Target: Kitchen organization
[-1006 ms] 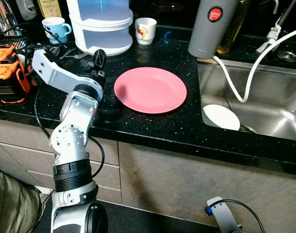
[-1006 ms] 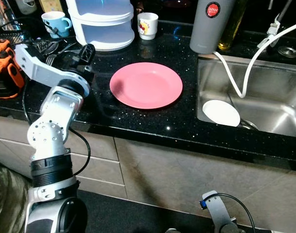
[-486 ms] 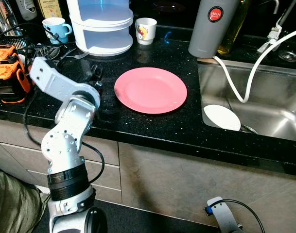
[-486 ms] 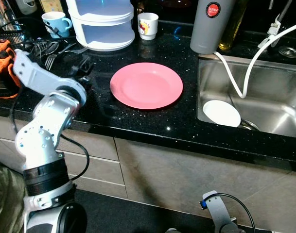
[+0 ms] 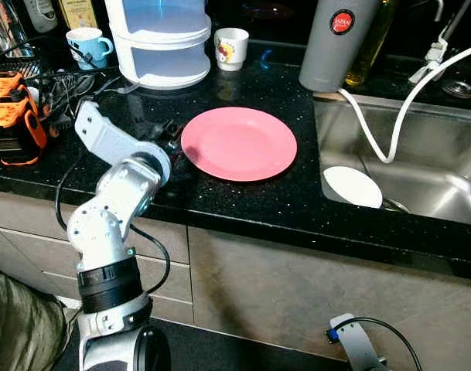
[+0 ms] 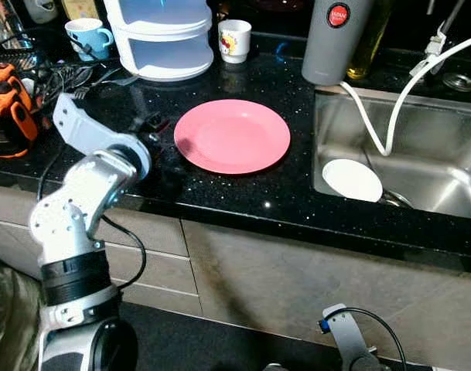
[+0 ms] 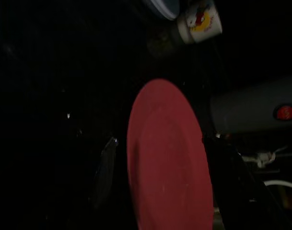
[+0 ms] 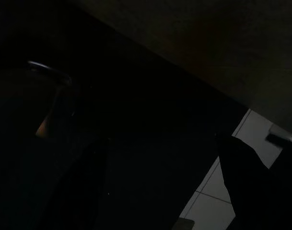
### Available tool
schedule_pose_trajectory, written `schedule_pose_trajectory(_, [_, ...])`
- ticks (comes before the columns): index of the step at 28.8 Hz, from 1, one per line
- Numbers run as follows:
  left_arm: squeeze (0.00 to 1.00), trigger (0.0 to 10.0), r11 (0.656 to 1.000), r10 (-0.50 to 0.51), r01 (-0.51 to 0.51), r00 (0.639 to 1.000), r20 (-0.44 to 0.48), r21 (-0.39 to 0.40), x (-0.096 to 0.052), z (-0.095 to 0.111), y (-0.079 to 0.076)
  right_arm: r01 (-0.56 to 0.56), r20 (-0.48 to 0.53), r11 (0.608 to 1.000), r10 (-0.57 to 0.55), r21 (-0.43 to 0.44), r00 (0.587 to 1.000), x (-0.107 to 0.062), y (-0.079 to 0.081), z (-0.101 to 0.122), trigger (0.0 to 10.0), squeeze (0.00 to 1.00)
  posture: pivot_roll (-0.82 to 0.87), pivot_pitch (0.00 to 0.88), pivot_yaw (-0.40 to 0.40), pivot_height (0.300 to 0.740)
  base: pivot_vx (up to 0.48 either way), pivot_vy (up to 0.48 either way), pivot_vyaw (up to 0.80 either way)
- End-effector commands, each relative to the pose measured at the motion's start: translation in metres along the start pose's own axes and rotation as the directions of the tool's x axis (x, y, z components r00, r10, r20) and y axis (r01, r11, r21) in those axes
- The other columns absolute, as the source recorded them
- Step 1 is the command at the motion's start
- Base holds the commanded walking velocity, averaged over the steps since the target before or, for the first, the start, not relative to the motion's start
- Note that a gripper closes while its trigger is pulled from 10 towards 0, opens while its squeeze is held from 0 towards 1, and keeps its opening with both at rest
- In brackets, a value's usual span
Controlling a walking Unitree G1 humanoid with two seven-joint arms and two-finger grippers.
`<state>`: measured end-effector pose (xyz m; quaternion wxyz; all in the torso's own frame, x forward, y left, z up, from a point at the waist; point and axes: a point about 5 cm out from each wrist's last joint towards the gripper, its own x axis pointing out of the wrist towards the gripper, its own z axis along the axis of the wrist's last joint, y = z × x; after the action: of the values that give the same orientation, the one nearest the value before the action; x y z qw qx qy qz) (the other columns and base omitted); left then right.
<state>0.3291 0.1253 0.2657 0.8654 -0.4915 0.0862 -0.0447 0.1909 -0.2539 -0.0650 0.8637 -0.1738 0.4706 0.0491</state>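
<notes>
Little of the tidying looks done yet, as far as I can judge from where things lie.

From the left eye view, the pink plate (image 5: 239, 143) sits flat on the black counter (image 5: 243, 209), between the sink (image 5: 421, 162) and the robot's left arm. The left claw (image 5: 170, 131) is low over the counter just beside the plate's near-left rim, not visibly touching it. A white dish (image 5: 352, 186) lies in the sink basin under a white hose (image 5: 390, 131). Farther back stand a stacked white container (image 5: 162, 39), a blue mug (image 5: 88, 46), a small white cup (image 5: 231, 48) and a tall grey flask (image 5: 334, 42). An orange tool (image 5: 15, 112) and a tangle of cables sit at the counter's left end.

The right eye view gives the same layout; the plate is unlifted, the dish in the sink untouched, and the mugs are standing loose.

In the left wrist view, very dark, the plate (image 7: 167, 158) lies straight ahead, with one dark finger (image 7: 103, 167) on the counter side of its rim and another (image 7: 237, 182) on the far side. The fingers stand apart with nothing between them but the plate ahead, so I'd say the claw is spread and not gripping.

The right wrist view is dark: cabinet front and a patch of pale floor tile (image 8: 217, 196). The right arm hangs idle, its fingers (image 8: 241, 167) apart and holding nothing.

My guess is the plate is the piece in hand, and grasping, lifting and placing it all remain.
</notes>
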Motion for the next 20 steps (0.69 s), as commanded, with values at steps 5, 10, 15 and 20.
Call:
schedule_pose_trajectory(5, [0.0,10.0,1.0,-0.007,0.005,0.995,-0.099,-0.019,0.002,-0.015,0.003,0.002,-0.025,1.0,-0.002,-0.002,1.0,-0.001,0.0,-0.006,10.0,0.0,0.0,0.131,-0.01,0.74,0.0,0.0,0.0])
schedule_pose_trajectory(10, [0.0,10.0,1.0,-0.013,0.01,0.992,-0.129,-0.018,0.001,-0.017,0.004,0.01,-0.019,1.0,-0.01,-0.01,1.0,-0.001,-0.002,-0.006,10.0,0.0,-0.01,0.131,-0.011,0.74,0.0,0.0,0.0])
schedule_pose_trajectory(15, [0.0,10.0,1.0,-0.003,0.001,0.986,-0.166,-0.013,0.003,-0.022,0.009,0.013,-0.019,1.0,-0.013,-0.012,1.0,-0.001,-0.002,-0.006,10.0,0.0,-0.02,0.125,-0.008,0.74,0.0,0.0,0.0])
schedule_pose_trajectory(20, [0.0,10.0,1.0,0.0,-0.003,0.983,-0.182,-0.015,0.004,-0.025,0.012,0.013,-0.02,1.0,-0.013,-0.012,1.0,-0.001,-0.002,-0.006,10.0,0.0,-0.02,0.12,-0.005,0.74,0.0,0.0,0.0])
